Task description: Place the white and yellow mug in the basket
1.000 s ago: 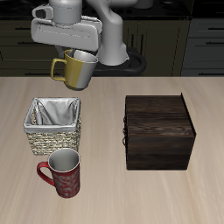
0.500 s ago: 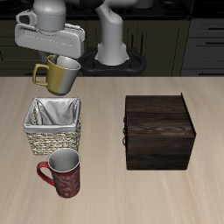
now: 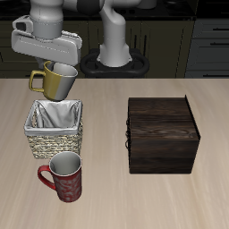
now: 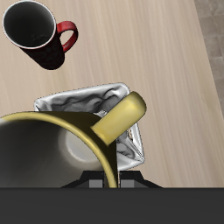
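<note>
The white and yellow mug (image 3: 55, 80) is held aloft, tilted, just above the basket (image 3: 55, 128), its rim pinched by the hand (image 3: 61, 66). At the basket's six o'clock a dark red mug (image 3: 64, 175) stands; at three o'clock, a dark wooden box (image 3: 162, 132). A pale wooden surface (image 3: 107, 192) carries them; dark cabinets (image 3: 206, 40) are seen behind.

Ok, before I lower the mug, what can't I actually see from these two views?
- End effector: in the exterior view its fingers are hidden by the olive-yellow mug with pale inside; in the wrist view they are partly hidden by it.
- Tan woven wicker basket with grey-white cloth lining: the mug covers most of its floor in the wrist view.
- Dark brown wooden box: closed, contents unseen.
- Dark red patterned mug: far side hidden.
</note>
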Motion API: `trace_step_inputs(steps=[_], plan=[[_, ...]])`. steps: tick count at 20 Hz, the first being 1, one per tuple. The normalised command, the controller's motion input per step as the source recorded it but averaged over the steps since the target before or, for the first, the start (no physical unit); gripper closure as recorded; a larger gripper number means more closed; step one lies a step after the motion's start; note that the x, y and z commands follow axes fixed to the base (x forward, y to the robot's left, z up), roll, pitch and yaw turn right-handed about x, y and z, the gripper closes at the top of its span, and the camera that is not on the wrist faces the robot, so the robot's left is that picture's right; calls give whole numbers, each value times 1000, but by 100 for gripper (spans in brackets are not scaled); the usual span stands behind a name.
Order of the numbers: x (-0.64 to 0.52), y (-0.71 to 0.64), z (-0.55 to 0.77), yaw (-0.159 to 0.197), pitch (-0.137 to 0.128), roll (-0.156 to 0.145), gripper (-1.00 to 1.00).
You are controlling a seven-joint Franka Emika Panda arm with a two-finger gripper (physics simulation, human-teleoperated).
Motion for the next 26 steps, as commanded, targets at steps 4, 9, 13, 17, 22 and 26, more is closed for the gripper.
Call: trace_step_inputs(steps=[4, 9, 13, 17, 22, 26], plan=[[17, -132, -299, 1, 28, -22, 100], [78, -125, -344, -7, 44, -24, 100], [51, -73, -328, -5, 38, -35, 100], [45, -46, -250, 1, 34, -22, 100], [48, -31, -292, -26, 78, -47, -100], [-9, 44, -38, -12, 8, 6, -100]])
